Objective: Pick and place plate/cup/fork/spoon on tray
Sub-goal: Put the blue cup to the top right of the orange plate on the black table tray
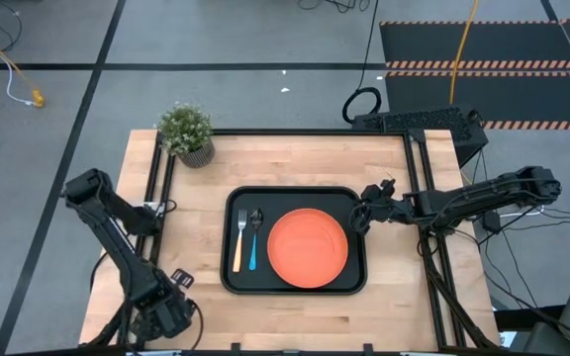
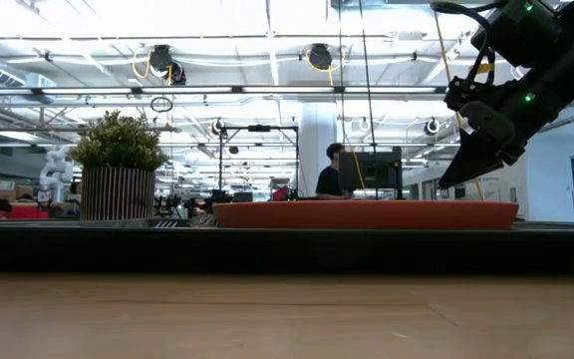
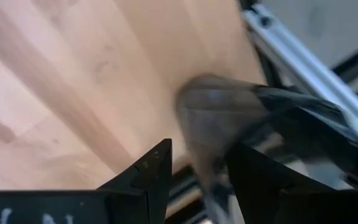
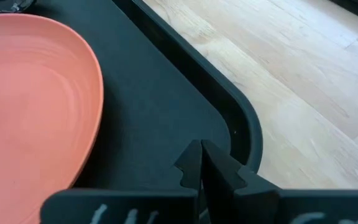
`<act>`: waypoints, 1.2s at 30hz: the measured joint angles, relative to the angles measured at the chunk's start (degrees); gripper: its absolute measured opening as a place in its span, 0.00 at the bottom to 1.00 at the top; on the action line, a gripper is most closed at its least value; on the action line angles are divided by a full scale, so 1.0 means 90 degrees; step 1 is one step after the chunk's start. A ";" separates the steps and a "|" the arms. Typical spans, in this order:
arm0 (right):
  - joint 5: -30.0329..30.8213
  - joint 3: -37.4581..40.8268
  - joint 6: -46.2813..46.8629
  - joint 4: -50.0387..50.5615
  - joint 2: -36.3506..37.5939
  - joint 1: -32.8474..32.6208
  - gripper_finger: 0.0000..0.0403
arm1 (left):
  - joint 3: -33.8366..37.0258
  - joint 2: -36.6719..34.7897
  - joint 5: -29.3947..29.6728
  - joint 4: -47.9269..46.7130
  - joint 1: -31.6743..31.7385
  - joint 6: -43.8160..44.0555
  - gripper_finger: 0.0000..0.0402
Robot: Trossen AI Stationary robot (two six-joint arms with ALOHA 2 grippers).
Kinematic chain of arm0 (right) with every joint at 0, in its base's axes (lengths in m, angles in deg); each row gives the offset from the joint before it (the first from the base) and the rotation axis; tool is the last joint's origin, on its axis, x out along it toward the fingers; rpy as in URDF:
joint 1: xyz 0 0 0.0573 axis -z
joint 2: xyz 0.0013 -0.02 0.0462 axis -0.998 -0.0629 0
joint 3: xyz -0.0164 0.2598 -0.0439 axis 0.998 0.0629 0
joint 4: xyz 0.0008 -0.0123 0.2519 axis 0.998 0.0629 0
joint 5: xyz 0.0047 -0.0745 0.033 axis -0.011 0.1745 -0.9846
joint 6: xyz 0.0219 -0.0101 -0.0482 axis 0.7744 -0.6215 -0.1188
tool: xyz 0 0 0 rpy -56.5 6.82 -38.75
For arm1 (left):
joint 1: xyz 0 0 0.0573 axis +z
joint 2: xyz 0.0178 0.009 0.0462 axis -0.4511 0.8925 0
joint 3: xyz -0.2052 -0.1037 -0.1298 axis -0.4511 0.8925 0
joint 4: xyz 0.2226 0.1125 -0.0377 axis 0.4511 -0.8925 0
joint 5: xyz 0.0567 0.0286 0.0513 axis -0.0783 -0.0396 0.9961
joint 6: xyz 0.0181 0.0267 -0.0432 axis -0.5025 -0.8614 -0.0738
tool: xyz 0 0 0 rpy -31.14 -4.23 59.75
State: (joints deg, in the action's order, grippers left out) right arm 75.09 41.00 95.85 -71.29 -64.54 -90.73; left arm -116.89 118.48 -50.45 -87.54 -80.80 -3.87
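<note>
The black tray (image 1: 295,293) lies in the middle of the table. The orange plate (image 1: 308,247) rests flat on its right part. The fork (image 1: 238,242) and the spoon (image 1: 255,242) lie side by side on its left part. The cup does not show plainly in any view. My right gripper (image 1: 362,216) is shut and empty, hanging above the tray's far right corner (image 4: 241,124), just past the plate's edge (image 4: 36,99); the low view shows it (image 2: 461,175) clear of the plate. My left gripper (image 1: 178,287) is open over the table's near left corner.
A grey pot with a green plant (image 1: 188,133) stands at the table's far left corner. In the left wrist view a blurred grey-dark shape (image 3: 222,118) lies beyond the fingers, beside the table's metal frame (image 3: 309,68); what it is cannot be told. A person (image 2: 335,170) sits in the room behind.
</note>
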 joint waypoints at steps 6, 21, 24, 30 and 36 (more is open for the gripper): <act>-0.0127 0.0000 0.0026 -0.0041 0.0000 0.0000 0.00 | 0.0002 0.0207 0.0410 -0.0011 0.0118 0.0945 0.35; -0.0283 0.0000 0.0028 -0.0035 -0.0001 0.0000 0.00 | -0.0065 0.0142 -0.0088 -0.0215 0.1065 0.1966 0.02; -0.0283 0.0000 0.0024 -0.0024 0.0000 0.0000 0.00 | -0.0362 0.0144 -0.0043 -0.0364 0.1318 0.1831 0.02; -0.0283 0.0000 0.0024 -0.0010 0.0000 0.0000 0.00 | -0.1725 0.0144 0.0795 -0.1812 0.2153 0.1607 0.02; -0.0293 0.0000 0.0024 0.0115 0.0000 0.0000 0.00 | -0.3463 0.0137 0.2438 -0.2555 0.3474 0.0652 0.02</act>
State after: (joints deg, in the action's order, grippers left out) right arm 72.46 41.00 96.07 -70.25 -64.54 -90.73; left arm -148.06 119.71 -28.51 -110.54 -49.53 1.99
